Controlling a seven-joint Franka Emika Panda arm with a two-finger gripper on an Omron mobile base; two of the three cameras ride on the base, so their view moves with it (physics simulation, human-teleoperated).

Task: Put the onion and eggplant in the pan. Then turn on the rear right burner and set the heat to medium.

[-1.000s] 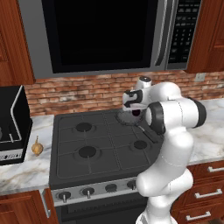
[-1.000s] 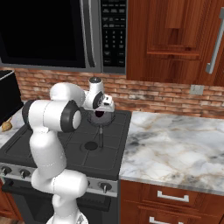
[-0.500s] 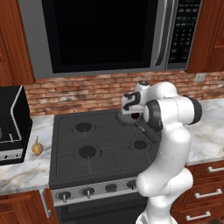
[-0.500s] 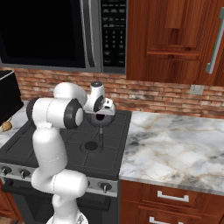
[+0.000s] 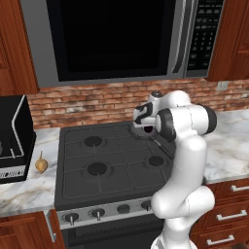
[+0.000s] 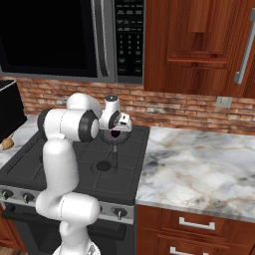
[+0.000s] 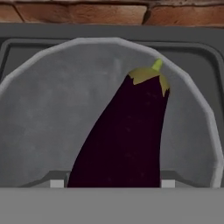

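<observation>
Over the pan (image 7: 39, 127) at the stove's back right corner, my hand (image 7: 109, 183) pinches the eggplant (image 7: 127, 135) by its thick end, so the green cap points away from me toward the brick wall (image 7: 87, 11). In the hand view the eggplant lies across the middle of the pan's grey floor, with the rim curving round it on both sides. I hold it there because, as I judge it, this is the spot to let go: centred inside the rim, so it should not roll off onto the grate. Whether it already touches the pan's floor I cannot tell.

From the left base view my hand (image 5: 145, 127) sits low over the rear right burner, my arm folded in front of it and hiding most of the pan. The right base view shows the hand (image 6: 115, 133) from the other side, with the pan's black handle (image 6: 114, 155) running toward the stove's front from below it.

The onion (image 5: 41, 164) waits on the bench, well left of the pan and beside the stove's left edge, so its turn is not yet here, and the knobs (image 5: 97, 213) along the stove's front are untouched.

Against the picture from a second ago, my arm has shifted only slightly; the hand is a touch lower over the pan, and nothing else has moved.
</observation>
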